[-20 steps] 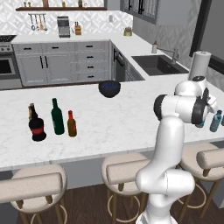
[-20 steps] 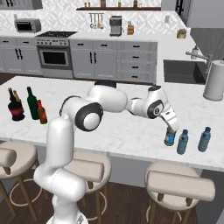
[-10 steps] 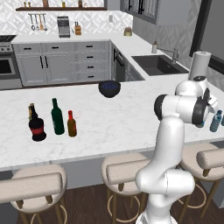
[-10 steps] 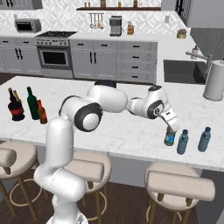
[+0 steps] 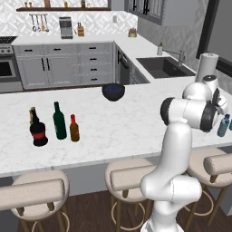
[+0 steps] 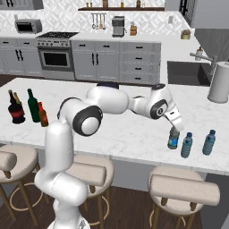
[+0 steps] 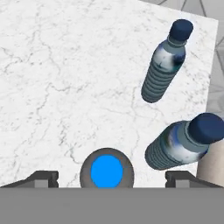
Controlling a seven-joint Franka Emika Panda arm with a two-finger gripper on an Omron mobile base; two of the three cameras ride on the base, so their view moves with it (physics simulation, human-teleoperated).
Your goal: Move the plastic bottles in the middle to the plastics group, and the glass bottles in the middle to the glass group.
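Note:
The small clear water bottle with a blue band stands upright on the island's right end, next to two light blue plastic bottles. My gripper hovers right over its top. From the hand, the bottle's blue cap sits between the wide-apart fingertips, so the gripper is open. The two blue bottles lie just beyond. At the island's left end stand the tall green bottle and the amber bottle, beside the squat black red-labelled bottle.
A dark bowl sits at the island's far edge. A paper towel roll stands by the sink on the right. Stools line the island's near side, and its front edge is close to the plastic bottles.
The fingers are spread apart above the clear water bottle, which still stands free beside the blue bottles. The arm has hardly moved.

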